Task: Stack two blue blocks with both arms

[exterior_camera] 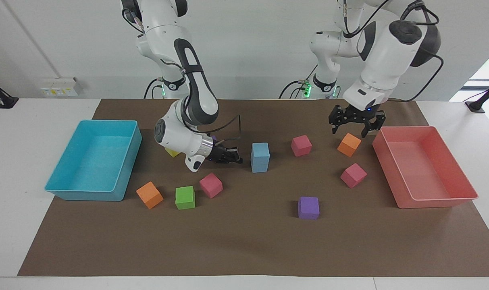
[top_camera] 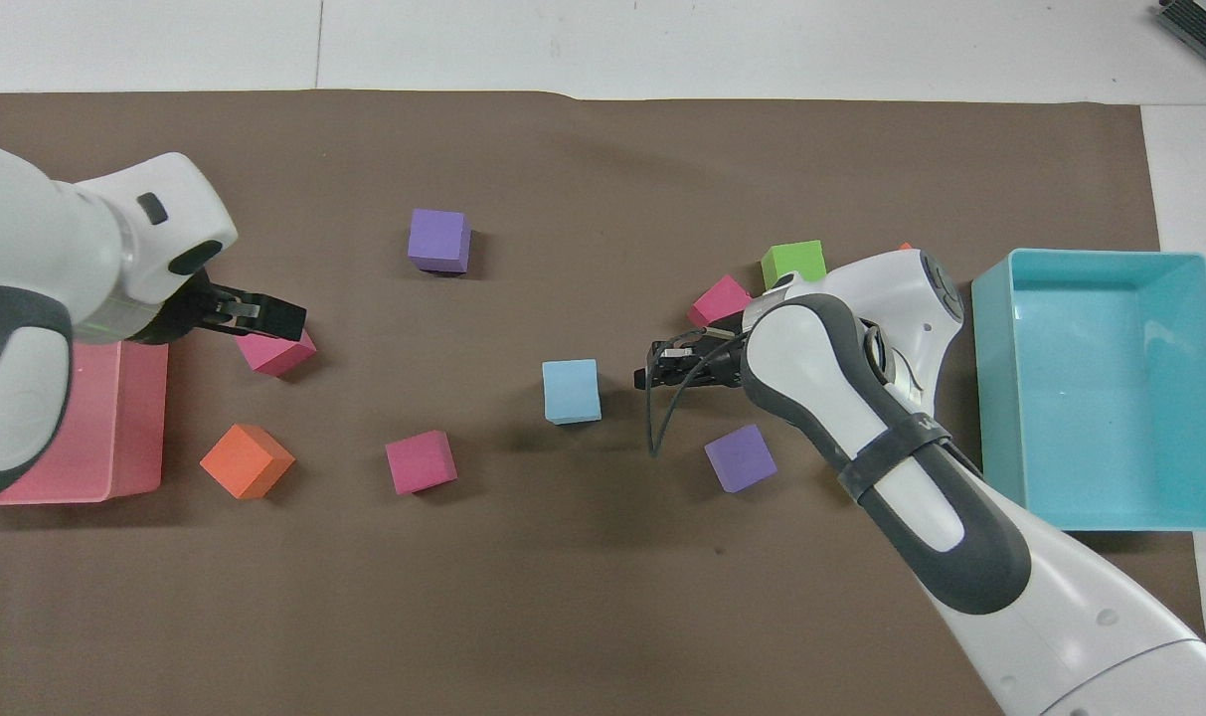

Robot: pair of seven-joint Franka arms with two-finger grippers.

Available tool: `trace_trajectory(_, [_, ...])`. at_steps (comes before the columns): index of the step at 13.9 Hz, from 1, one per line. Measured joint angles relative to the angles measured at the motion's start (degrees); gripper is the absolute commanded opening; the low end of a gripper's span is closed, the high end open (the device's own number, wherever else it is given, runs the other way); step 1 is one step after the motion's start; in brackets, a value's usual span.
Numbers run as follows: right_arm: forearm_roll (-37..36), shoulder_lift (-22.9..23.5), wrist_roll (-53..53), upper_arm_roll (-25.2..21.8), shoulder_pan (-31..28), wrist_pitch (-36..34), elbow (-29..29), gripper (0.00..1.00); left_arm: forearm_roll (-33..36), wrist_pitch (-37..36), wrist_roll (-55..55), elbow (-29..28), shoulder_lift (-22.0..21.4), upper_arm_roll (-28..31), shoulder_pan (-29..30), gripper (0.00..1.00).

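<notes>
Two light blue blocks stand stacked mid-table, the upper block (exterior_camera: pixel 260 149) square on the lower block (exterior_camera: pixel 259 165). From overhead only the top face of the stack (top_camera: pixel 572 390) shows. My right gripper (exterior_camera: pixel 237 158) (top_camera: pixel 647 377) lies low beside the stack toward the right arm's end of the table, shut and empty, a small gap from the blocks. My left gripper (exterior_camera: pixel 356 128) (top_camera: pixel 269 316) hangs open and empty in the air, well away from the stack, over the pink cube (exterior_camera: pixel 348 144) next to the pink tray (exterior_camera: pixel 429 202).
A turquoise tray (exterior_camera: pixel 87 195) sits at the right arm's end. Loose cubes lie around: pink (exterior_camera: pixel 301 145) (exterior_camera: pixel 353 175) (exterior_camera: pixel 211 185), purple (exterior_camera: pixel 308 207), green (exterior_camera: pixel 185 197), orange (exterior_camera: pixel 149 194), and a yellow one (exterior_camera: pixel 172 152) half hidden by the right arm.
</notes>
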Motion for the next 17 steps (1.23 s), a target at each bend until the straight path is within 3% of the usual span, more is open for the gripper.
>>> trace_trajectory(1, [-3.88,-0.55,2.32,-0.01,-0.01,0.02,0.64,0.52,-0.02,-2.01,1.73,1.92,-0.07,0.01,1.40,1.00])
trace_trajectory(2, [-7.81,-1.11,4.87,-0.02,-0.02,0.02,1.40,0.64,-0.02,-4.24,2.96,3.87,-0.16,0.01,2.62,1.00])
trace_trajectory(3, [-11.61,-1.77,7.23,-0.03,-0.05,0.02,2.13,0.92,-0.02,-6.59,4.10,5.73,-0.32,0.05,3.77,1.00])
trace_trajectory(4, [-14.65,-2.46,8.78,-0.04,-0.11,0.01,2.58,1.00,-0.02,-8.61,4.87,7.25,-0.48,0.13,4.73,1.00])
trace_trajectory(8, [-21.35,-4.89,10.63,-0.96,-0.77,-0.02,2.79,1.00,-0.01,-14.87,5.63,11.28,-0.64,0.19,6.53,1.00])
trace_trajectory(11, [-31.94,-6.24,13.72,-1.36,-1.46,-0.28,3.28,1.00,-0.01,-16.58,5.63,12.68,-0.63,0.02,6.53,1.00])
trace_trajectory(14, [-41.09,-7.37,16.84,-1.38,-1.49,-3.69,5.57,1.00,-0.01,-17.60,5.63,13.36,-0.88,-0.29,6.53,1.00])
trace_trajectory(17, [-45.39,-8.55,17.21,-2.05,-2.86,-8.55,8.80,1.00,-0.01,-18.20,5.63,13.36,-1.70,-0.44,6.53,1.00])
